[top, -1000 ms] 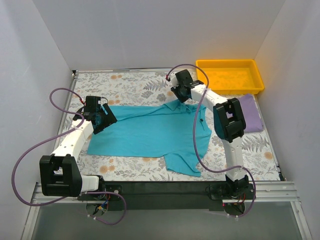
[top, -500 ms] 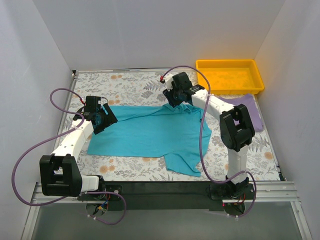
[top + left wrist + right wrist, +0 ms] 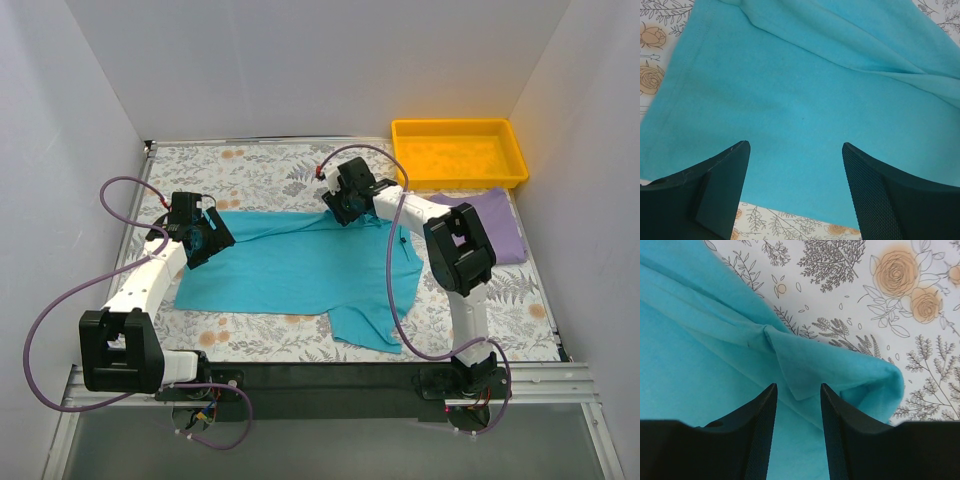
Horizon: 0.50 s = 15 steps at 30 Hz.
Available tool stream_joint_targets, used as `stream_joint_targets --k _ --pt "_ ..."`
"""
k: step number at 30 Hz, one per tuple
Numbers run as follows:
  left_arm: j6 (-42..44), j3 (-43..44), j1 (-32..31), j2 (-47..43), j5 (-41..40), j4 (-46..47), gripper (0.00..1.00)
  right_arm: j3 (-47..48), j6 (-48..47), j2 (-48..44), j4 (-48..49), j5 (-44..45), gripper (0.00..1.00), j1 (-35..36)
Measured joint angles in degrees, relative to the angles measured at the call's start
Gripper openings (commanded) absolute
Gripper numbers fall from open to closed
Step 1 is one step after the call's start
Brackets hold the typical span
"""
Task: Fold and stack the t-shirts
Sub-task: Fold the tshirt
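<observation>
The teal t-shirt (image 3: 300, 265) lies spread flat across the middle of the flowered table, with one sleeve toward the near edge. My left gripper (image 3: 212, 243) hovers open over the shirt's left end; in the left wrist view (image 3: 795, 145) smooth teal cloth (image 3: 805, 90) and its hem show between the jaws. My right gripper (image 3: 337, 207) is open over the shirt's far edge; in the right wrist view (image 3: 798, 386) it straddles a folded sleeve flap (image 3: 800, 360) without pinching it. The lavender t-shirt (image 3: 503, 230) lies at the right, partly behind the right arm.
A yellow plastic tray (image 3: 450, 123) stands at the back right corner. White walls close in the table on the left, back and right. Purple cables loop from both arms over the table.
My right gripper has moved left and a little nearer along the shirt's far edge, to the folded sleeve. The left arm and the shirts have not moved.
</observation>
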Motion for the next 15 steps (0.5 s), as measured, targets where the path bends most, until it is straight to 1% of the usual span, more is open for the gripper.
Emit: stream_joint_targets --k 7,13,15 --pt "0.0 0.0 0.0 0.0 0.0 0.0 0.69 0.1 0.0 2.1 0.2 0.2 0.39 0.6" --pt "0.0 0.0 0.0 0.0 0.0 -0.4 0.69 0.2 -0.2 2.9 0.4 3.0 0.32 0.7" --pt "0.0 0.0 0.0 0.0 0.0 -0.5 0.69 0.2 -0.3 3.0 0.5 4.0 0.31 0.7"
